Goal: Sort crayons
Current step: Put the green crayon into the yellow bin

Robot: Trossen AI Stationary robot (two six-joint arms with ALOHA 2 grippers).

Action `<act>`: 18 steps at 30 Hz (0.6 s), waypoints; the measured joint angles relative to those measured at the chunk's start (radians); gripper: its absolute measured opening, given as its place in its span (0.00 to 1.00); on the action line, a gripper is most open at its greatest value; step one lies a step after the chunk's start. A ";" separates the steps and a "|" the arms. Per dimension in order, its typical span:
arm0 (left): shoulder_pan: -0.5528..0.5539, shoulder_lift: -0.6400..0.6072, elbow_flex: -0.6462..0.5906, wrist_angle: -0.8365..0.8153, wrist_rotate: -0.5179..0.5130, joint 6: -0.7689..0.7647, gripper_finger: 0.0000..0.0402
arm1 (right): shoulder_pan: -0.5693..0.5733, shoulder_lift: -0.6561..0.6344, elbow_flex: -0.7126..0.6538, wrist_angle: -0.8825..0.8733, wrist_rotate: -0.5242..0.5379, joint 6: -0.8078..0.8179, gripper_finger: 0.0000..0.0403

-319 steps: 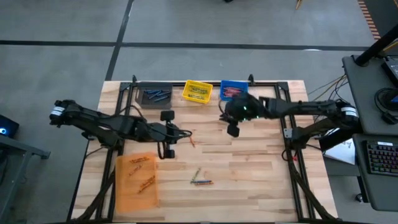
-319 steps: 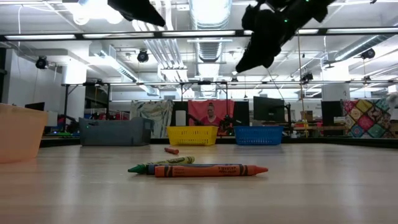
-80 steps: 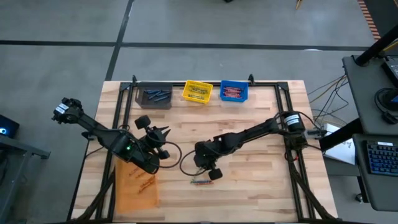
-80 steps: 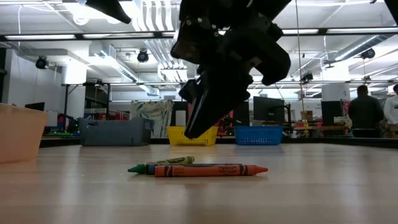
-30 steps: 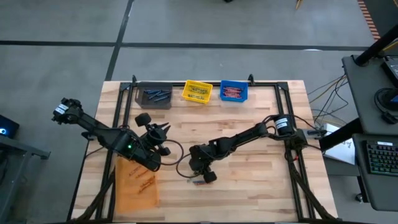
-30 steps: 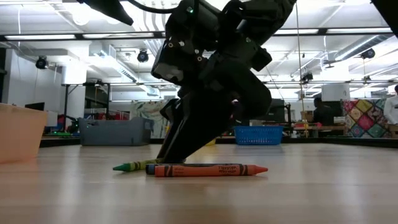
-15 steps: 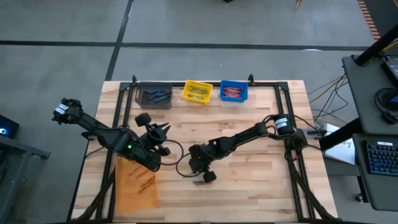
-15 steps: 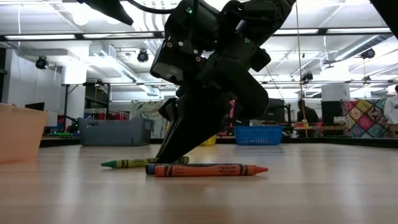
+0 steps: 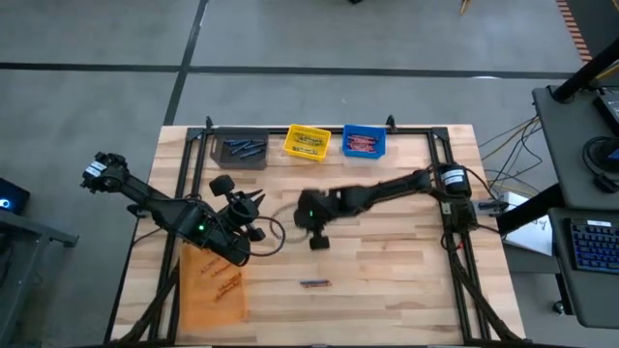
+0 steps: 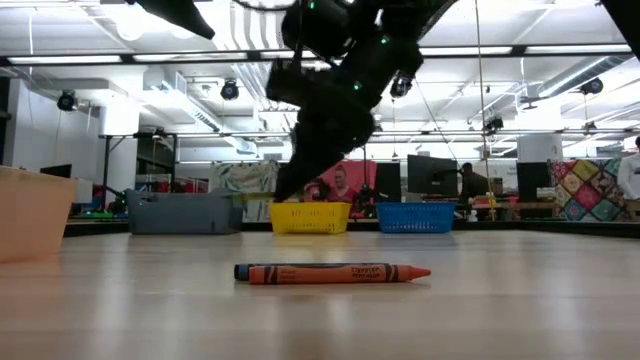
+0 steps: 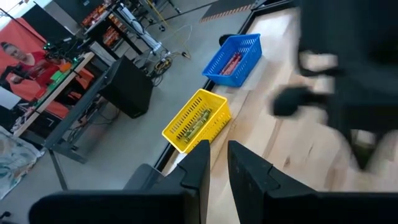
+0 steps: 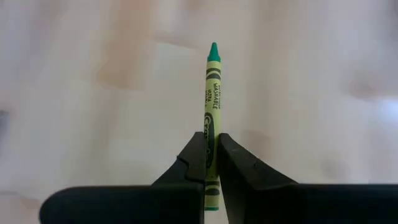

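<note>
My right gripper (image 9: 308,220) hangs above the middle of the table, shut on a green crayon (image 12: 213,93). An orange crayon (image 10: 330,272) lies flat on the wood toward the near edge, with a dark blue one close behind it; in the high view the pair (image 9: 313,283) shows as one short streak. My left gripper (image 9: 253,205) waits over the table's left part, beyond the orange bin (image 9: 198,290). Its fingers (image 11: 239,165) are all but shut, with nothing between them. My right gripper pinches the green crayon's rear half (image 12: 212,127) between its two fingers. The crayon lies along the fingers, its blunt end back between them, its pointed tip (image 12: 214,50) sticking out ahead. The fingers slant down from the table's right, and the crayon is clear of the wood.
Along the far edge stand a grey bin (image 9: 242,150), a yellow bin (image 9: 308,142) and a blue bin (image 9: 364,143), each holding crayons. The orange bin at the near left holds orange crayons (image 9: 227,283). Black frame rails run along the table's left and right sides.
My right gripper was down at the crayons near the front edge. The green crayon first slid sideways along the wood; then the gripper took hold of it and rose toward the far edge. The orange and blue crayons stayed where they were.
</note>
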 joint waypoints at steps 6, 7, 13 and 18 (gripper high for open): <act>0.000 0.000 0.000 -0.005 0.000 0.000 0.10 | -0.161 -0.053 0.058 -0.110 0.096 -0.047 0.03; 0.000 0.000 0.000 -0.005 0.000 0.000 0.10 | -0.195 -0.057 0.068 -0.116 0.097 -0.061 0.03; 0.000 0.000 0.000 -0.005 0.000 0.000 0.10 | -0.406 -0.055 0.113 -0.097 0.092 -0.168 0.03; 0.000 0.002 0.000 -0.004 0.000 -0.001 0.10 | -0.567 -0.030 0.114 0.030 0.036 -0.108 0.03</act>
